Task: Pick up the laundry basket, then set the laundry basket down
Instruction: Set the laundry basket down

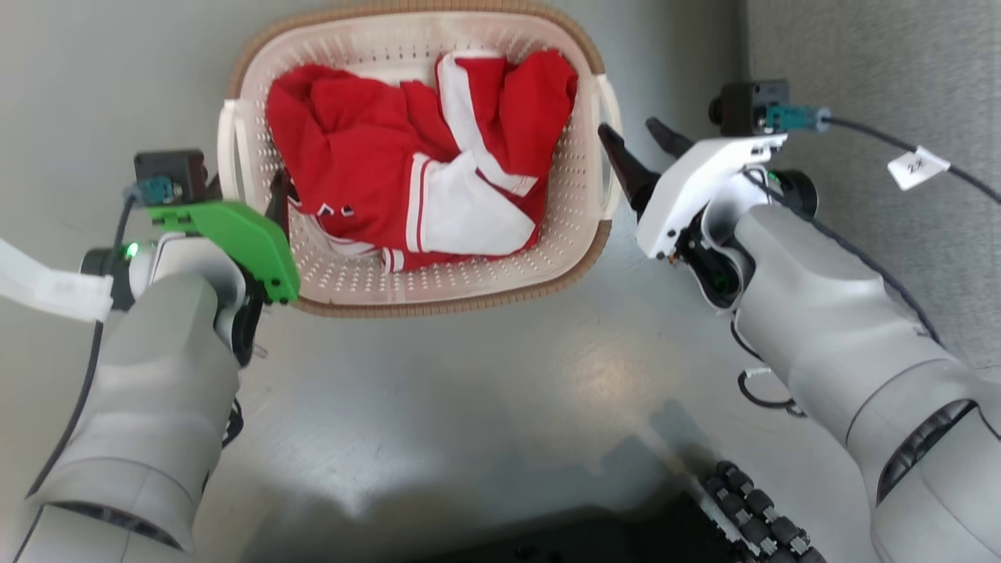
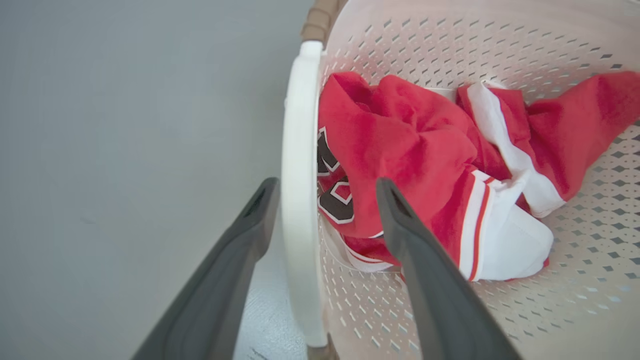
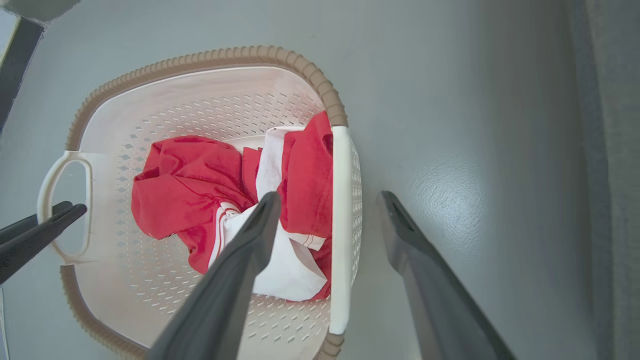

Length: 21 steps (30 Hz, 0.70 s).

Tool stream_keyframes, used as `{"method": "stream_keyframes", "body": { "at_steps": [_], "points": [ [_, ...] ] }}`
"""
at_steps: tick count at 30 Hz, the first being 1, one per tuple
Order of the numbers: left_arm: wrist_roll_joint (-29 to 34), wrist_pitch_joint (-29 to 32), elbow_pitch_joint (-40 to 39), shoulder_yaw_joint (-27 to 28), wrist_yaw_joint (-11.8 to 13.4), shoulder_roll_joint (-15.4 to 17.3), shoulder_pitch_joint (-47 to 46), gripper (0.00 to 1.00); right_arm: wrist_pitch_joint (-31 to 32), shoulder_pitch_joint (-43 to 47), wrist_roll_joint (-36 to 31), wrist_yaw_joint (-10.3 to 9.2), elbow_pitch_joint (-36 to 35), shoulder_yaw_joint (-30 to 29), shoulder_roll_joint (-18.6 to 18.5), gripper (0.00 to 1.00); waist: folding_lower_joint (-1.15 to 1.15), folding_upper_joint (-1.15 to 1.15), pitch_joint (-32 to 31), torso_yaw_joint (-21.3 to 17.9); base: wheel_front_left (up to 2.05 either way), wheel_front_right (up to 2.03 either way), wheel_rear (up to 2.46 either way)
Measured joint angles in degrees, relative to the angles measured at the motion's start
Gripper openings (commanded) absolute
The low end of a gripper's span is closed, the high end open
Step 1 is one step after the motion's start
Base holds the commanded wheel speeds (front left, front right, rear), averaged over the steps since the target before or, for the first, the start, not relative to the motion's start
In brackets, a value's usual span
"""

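Cream-white perforated plastic laundry basket (image 1: 367,277), brown-rimmed, holding a crumpled red-and-white garment (image 1: 407,156), sits upright on the smooth grey floor (image 1: 469,407), centred ahead. Left gripper (image 2: 327,184) straddles its white left handle (image 2: 299,200), right gripper (image 3: 328,196) its white right handle (image 3: 341,225), both with fingers apart, nothing clamped. I'd close both together, squarely mid-handle, then lift level.
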Motion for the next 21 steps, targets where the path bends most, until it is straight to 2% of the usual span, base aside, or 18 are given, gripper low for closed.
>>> {"method": "stream_keyframes", "body": {
  "at_steps": [21],
  "points": [
    [-0.02, -1.52, -2.37, 0.64, -1.21, 0.54, 6.49, 1.00, -2.38, 6.48, 0.51, 0.00, -1.82, 0.77, -0.44, 1.00, 0.00, 0.00, -15.31, -0.87, 0.00, 0.00, 0.00]
  ]
}}
